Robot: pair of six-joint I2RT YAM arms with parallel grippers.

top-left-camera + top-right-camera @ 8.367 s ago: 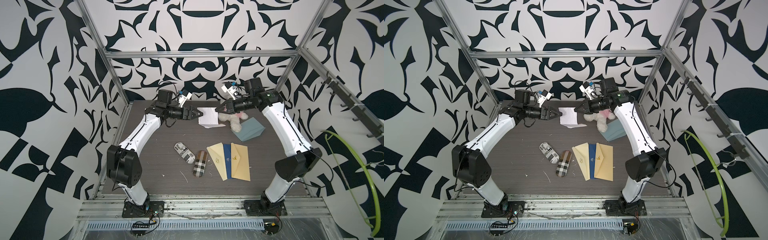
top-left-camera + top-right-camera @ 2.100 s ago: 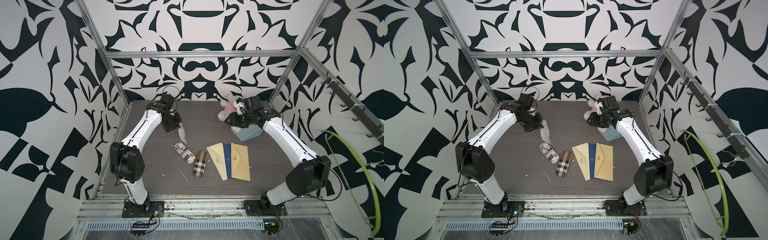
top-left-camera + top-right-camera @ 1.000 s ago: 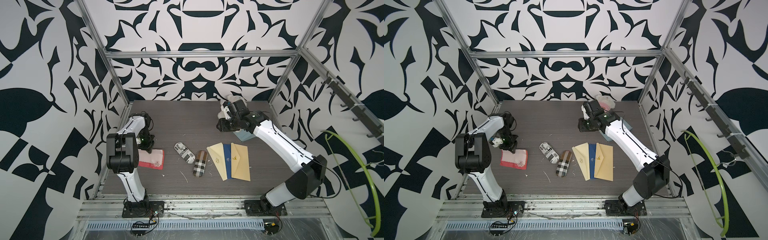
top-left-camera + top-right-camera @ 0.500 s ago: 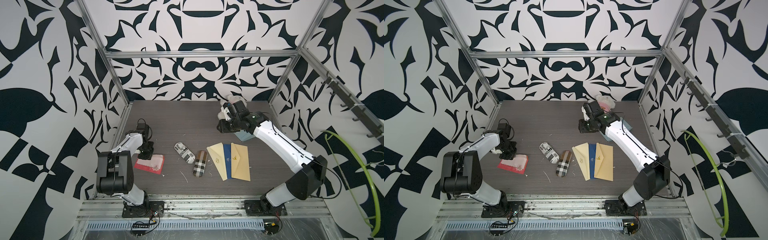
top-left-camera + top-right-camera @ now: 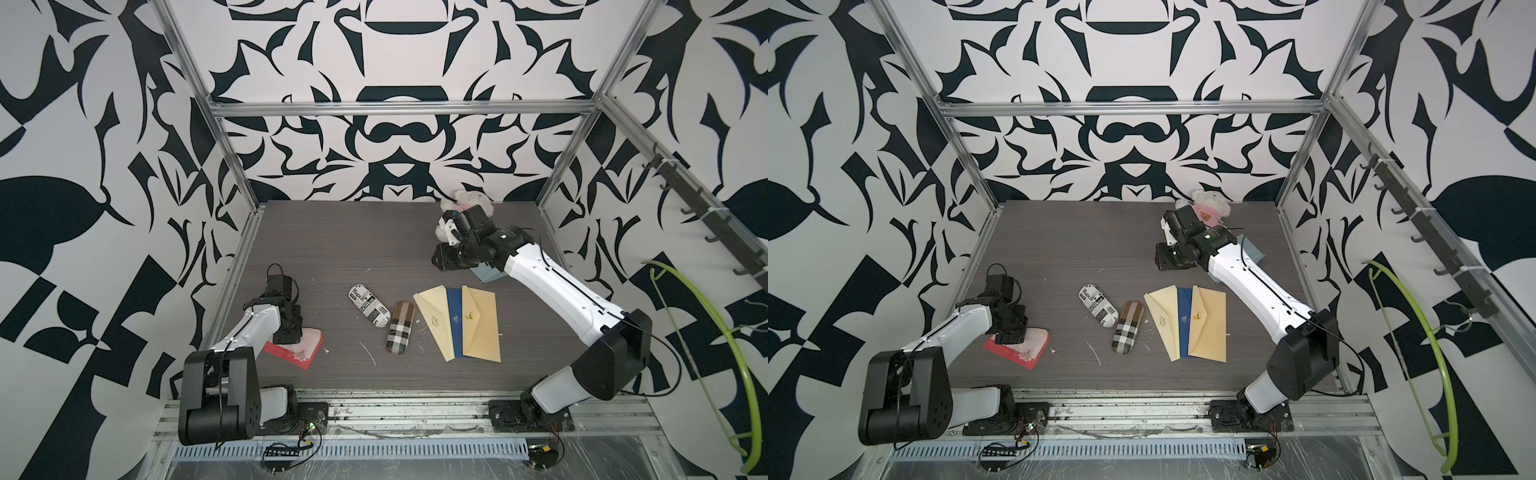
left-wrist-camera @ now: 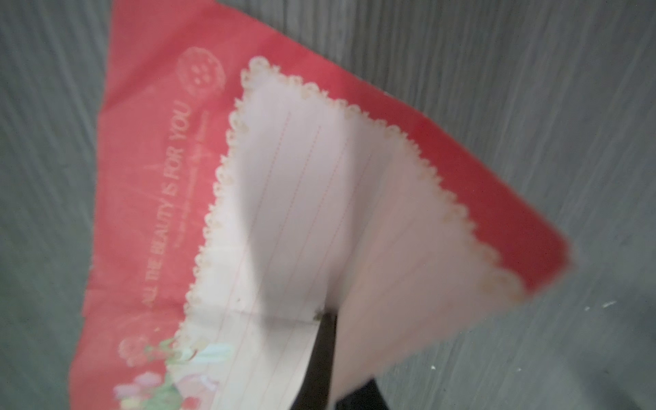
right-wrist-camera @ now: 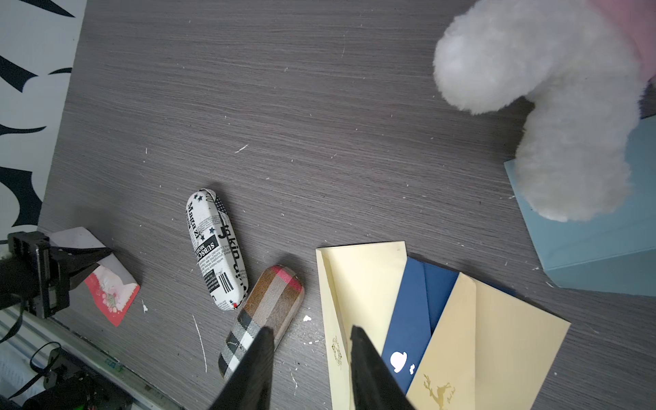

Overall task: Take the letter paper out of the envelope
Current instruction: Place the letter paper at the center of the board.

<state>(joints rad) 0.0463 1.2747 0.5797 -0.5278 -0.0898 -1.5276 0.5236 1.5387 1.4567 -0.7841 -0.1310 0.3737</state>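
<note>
- Nearest me, at the front left of the table (image 5: 332,232), lies one red-bordered letter paper. Its long axis slants from the left wall toward the front edge, with the right end closer to me.
- Its red border and white ruled middle are one and the same sheet.
- The left gripper (image 7: 106,252) points down and is clenched on the paper. The right wrist view shows its jaws meeting in a point on the sheet, while in both top views the wrist hides them.
- Only the left wrist view gives the detail: ruled lines, a scalloped border, and "ALL THE BEAUTY IS FOR YOU" printed along the paper's red border (blurred but readable).
- In mid-table there are two cases, a newsprint case (image 5: 369,306) and a plaid case (image 5: 400,327), just beside each other.
- To their right three envelopes are fanned and overlapping: a cream envelope (image 5: 432,320), a blue envelope (image 5: 455,318) and a tan envelope (image 5: 482,328).
- Farther back on the right, the right gripper (image 7: 310,330) hangs above the table, its jaws parted with nothing between them. That gap shows only in its own wrist view.
- Behind it are one pale blue envelope (image 5: 486,275) and one plush toy (image 5: 469,201) by the back wall.
</note>
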